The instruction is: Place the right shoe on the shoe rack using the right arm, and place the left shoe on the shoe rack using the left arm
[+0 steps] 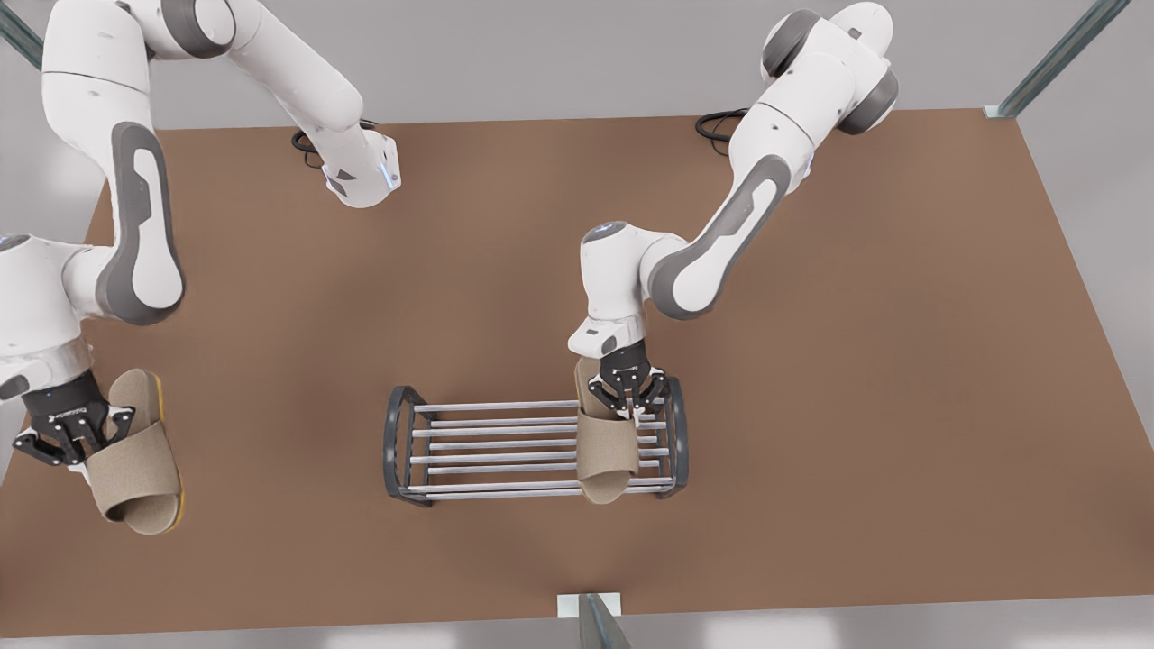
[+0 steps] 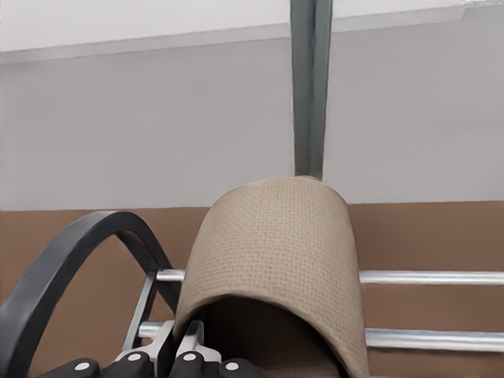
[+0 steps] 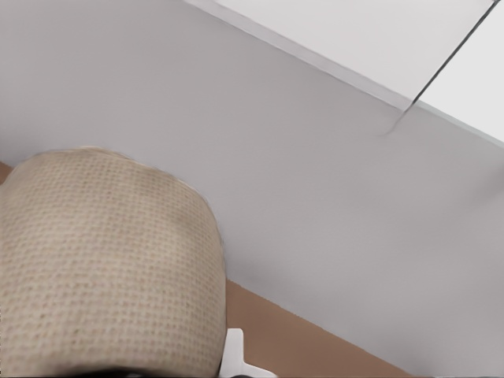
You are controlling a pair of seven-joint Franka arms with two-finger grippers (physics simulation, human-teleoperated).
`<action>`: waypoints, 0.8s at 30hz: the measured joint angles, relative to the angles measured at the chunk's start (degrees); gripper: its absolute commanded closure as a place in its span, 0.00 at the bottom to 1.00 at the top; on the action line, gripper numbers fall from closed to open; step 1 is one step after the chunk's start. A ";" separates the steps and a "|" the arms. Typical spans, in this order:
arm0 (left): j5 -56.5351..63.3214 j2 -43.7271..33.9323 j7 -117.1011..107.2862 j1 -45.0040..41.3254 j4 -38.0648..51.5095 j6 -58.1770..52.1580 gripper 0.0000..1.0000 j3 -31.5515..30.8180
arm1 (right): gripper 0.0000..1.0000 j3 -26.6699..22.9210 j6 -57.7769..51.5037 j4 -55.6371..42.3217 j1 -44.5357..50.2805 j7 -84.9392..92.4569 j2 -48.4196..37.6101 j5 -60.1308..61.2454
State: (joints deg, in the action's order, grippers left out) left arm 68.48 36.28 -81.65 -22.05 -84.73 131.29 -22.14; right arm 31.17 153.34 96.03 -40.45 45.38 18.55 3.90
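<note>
The shoe rack stands mid-table, with dark arched ends and silver bars. A tan slipper, the left shoe, lies across the bars at the rack's end on the front view's right. My left gripper is shut on the edge of its strap, its fingertips close together. At the front view's left edge my right gripper is shut on the right shoe, a matching tan slipper with a yellow sole, tilted above the table. Its woven strap sits close in the right wrist view.
The brown table lies bare around the rack. The rack's bars on the front view's left and middle carry nothing. Grey walls and metal frame posts border the table. Cables lie near the arm bases.
</note>
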 measured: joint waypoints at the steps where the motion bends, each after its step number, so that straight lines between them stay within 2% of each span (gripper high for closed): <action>1: 0.40 0.00 -0.72 -0.04 -0.44 0.08 0.00 0.02 | 0.79 0.05 -6.58 -4.94 -0.03 -2.17 0.88 -1.84; 4: 1.76 -0.13 -2.59 -0.10 -1.95 0.45 0.00 0.02 | 0.79 0.69 -22.91 -10.70 -0.12 -8.35 1.37 -4.98; 5: 2.00 -0.18 -3.14 -0.14 -2.13 0.59 0.00 -0.01 | 0.79 2.86 -27.35 -11.11 0.00 -10.67 1.22 -5.63; 6: 2.18 -0.44 -3.66 -0.14 -2.52 0.69 0.00 -0.12 | 0.79 4.52 -31.11 -11.66 2.32 -13.18 1.32 -6.28; 8: 1.72 -2.72 -4.61 -0.27 -4.16 0.10 0.00 -1.96 | 0.79 3.94 -37.27 -16.47 11.81 -18.73 4.40 -7.72; 9: -0.02 -4.67 -5.01 -0.02 -4.11 -1.78 0.00 -5.66 | 0.79 0.74 -40.72 -22.52 18.45 -21.63 7.21 -9.12; 12: -12.14 -12.26 -4.88 1.94 3.89 -12.57 0.00 -15.36 | 0.79 -16.91 -47.79 -33.93 38.59 -30.33 13.68 -11.60; 16: -27.93 -13.24 5.55 20.70 9.76 -27.66 0.00 -17.11 | 0.79 -25.76 -52.91 -37.73 49.86 -42.46 15.38 -12.93; 17: -31.12 -10.82 8.80 23.60 14.18 -31.34 0.00 -16.17 | 0.79 -27.52 -53.73 -38.16 51.33 -45.43 15.08 -13.31; 18: -39.48 -9.54 12.36 22.18 18.97 -35.03 0.00 -4.30 | 0.79 -28.57 -54.32 -38.69 52.00 -48.36 14.70 -13.77; 19: -47.74 -12.43 15.76 22.34 17.75 -37.53 0.00 5.36 | 0.79 -29.22 -54.78 -39.91 52.59 -51.24 14.60 -14.15; 20: -53.52 -20.66 19.04 22.39 6.84 -36.82 0.00 10.34 | 0.79 -30.75 -54.91 -40.89 54.01 -54.06 14.66 -14.50; 22: -60.85 -27.28 25.24 22.15 -1.41 -35.62 0.00 14.34 | 0.79 -36.86 -54.32 -41.75 60.32 -59.77 15.16 -15.12; 24: -64.87 -28.81 30.80 22.63 -3.12 -34.82 0.00 15.50 | 0.79 -38.93 -53.22 -42.00 64.27 -65.41 15.32 -15.45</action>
State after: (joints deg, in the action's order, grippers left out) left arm 3.61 7.47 -50.85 0.57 -87.85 96.47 -6.64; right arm -7.76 100.12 54.04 23.82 -20.03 33.87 -11.55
